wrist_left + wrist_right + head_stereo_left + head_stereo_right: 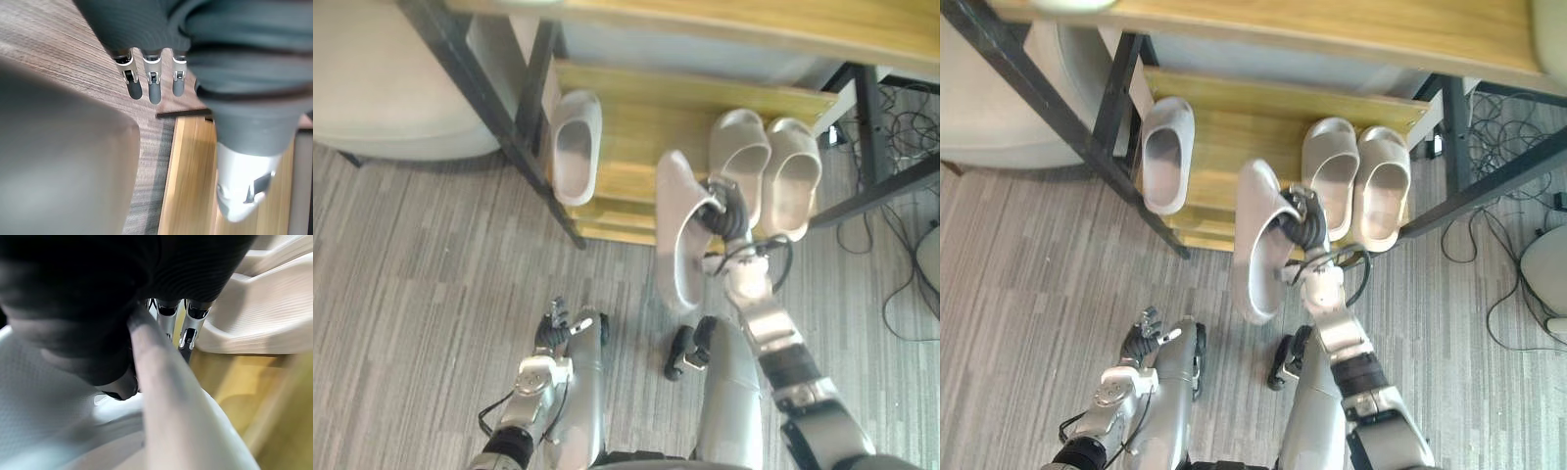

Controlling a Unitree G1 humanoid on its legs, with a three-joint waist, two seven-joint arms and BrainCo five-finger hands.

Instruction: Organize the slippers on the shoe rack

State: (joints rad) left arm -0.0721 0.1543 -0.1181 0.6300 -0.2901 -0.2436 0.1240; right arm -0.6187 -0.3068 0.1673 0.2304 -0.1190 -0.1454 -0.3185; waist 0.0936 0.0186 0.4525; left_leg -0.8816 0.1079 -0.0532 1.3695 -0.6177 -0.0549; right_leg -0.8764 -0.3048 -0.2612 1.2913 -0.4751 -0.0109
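left eye view has the right hand curled round the side wall of a pale slipper, held tilted above the floor just before the shoe rack. best to level it and set it sole-down beside the lone slipper, clear of the pair. left hand hangs low, fingers relaxed. grey striped flooring, loose cables lying to the right.

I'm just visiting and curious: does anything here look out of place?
Yes. One slipper hangs tipped on edge in the right hand, off the shoe rack; a lone slipper sits on the shelf apart from a neat pair.
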